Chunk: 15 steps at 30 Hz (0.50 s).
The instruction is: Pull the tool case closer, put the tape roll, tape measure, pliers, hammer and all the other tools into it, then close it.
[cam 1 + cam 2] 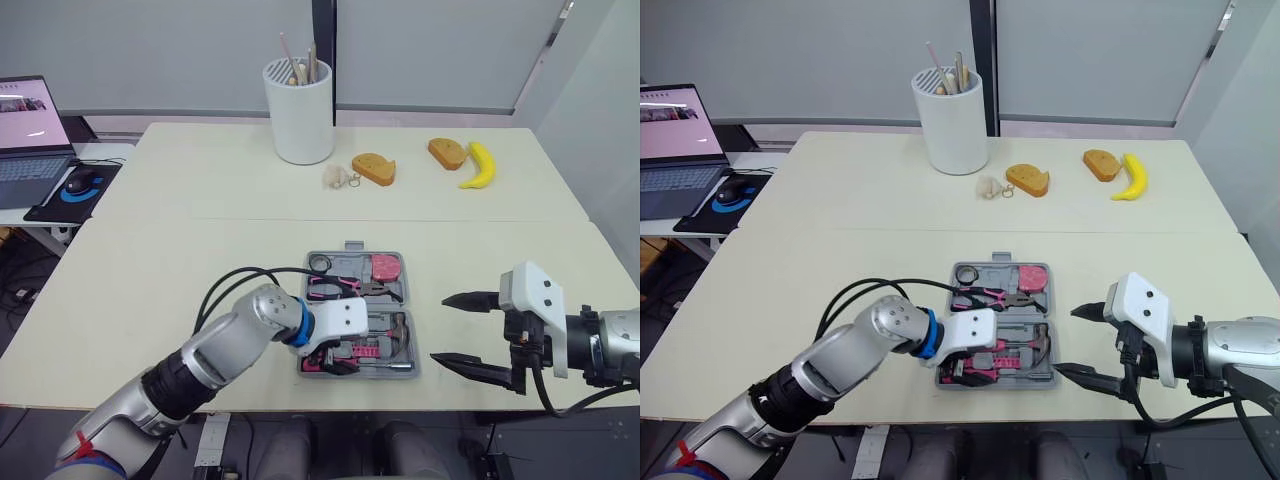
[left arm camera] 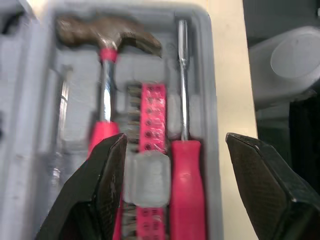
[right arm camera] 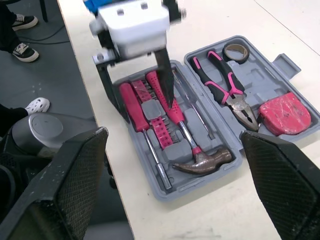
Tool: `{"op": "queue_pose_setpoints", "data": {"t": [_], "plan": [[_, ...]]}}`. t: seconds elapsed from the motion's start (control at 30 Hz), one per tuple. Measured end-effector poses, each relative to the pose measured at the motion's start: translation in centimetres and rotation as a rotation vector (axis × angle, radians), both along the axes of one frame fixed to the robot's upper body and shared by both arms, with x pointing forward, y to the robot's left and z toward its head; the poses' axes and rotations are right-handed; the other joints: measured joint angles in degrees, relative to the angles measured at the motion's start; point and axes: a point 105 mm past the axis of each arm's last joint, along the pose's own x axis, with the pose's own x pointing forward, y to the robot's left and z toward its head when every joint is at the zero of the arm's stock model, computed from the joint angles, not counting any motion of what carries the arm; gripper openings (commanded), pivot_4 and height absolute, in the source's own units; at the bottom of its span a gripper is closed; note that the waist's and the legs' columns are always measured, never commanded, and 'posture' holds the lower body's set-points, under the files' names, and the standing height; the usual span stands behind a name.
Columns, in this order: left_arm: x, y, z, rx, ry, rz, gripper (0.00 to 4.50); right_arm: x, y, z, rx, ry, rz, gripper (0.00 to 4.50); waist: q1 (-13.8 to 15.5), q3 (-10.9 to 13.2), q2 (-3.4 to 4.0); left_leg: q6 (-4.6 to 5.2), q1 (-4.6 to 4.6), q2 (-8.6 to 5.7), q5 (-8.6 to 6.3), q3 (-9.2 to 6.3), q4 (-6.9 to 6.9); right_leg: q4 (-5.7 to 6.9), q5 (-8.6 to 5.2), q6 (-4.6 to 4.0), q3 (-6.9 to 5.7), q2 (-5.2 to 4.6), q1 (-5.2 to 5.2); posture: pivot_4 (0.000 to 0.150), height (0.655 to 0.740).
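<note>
The grey tool case [image 1: 405, 300] lies open near the table's front edge. Its far half holds the tape roll [image 1: 319, 262], pink-handled pliers [image 3: 225, 85] and red tape measure [image 1: 386, 266]. In the near half lie the hammer [image 2: 107, 35], a red-handled screwdriver [image 2: 185, 165] and a pink bit holder [image 2: 150, 110]. My left gripper [image 2: 175, 142] hangs open over the near half, its fingers either side of the bit holder and the screwdriver handle, holding nothing. My right gripper [image 1: 440, 328] stands open just right of the case, empty.
A white utensil holder [image 1: 299, 110] stands at the back. Beside it are a small cream object [image 1: 337, 177], two bread-shaped pieces [image 1: 374, 168] [image 1: 447, 152] and a banana [image 1: 480, 166]. A laptop [image 1: 30, 125] and a mouse [image 1: 82, 183] sit on a side table to the left.
</note>
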Motion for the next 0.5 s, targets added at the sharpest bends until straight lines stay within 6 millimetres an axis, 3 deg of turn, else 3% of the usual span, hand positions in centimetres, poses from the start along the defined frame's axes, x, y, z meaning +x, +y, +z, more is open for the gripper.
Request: {"op": "queue_pose_setpoints", "data": {"t": [0.1,0.3,0.5], "plan": [[0.2,1.7,0.2,-0.051,0.005,0.013,2.08,0.3,-0.2,-0.2,-0.005,0.001,-0.001,4.50,0.1,0.0,0.05,0.00,0.02,-0.02,0.00,0.00,0.01,0.00,0.00,0.00,0.00,-0.02,0.03,0.150,0.7400],[-0.3,1.8,-1.7,-0.094,0.018,-0.005,0.04,0.5,-0.3,-0.3,-0.009,-0.008,-0.005,4.50,0.3,0.0,0.03,0.00,0.00,-0.07,0.00,0.01,0.02,-0.04,0.01,0.02,0.01,-0.07,0.05,0.150,0.7400],[-0.8,1.1,-4.0,-0.101,0.024,-0.011,0.01,0.5,-0.4,-0.5,-0.015,-0.005,-0.006,4.50,0.2,0.0,0.03,0.00,0.01,-0.04,0.00,0.01,0.02,0.01,0.01,0.02,0.00,-0.04,0.03,0.150,0.7400]]}}
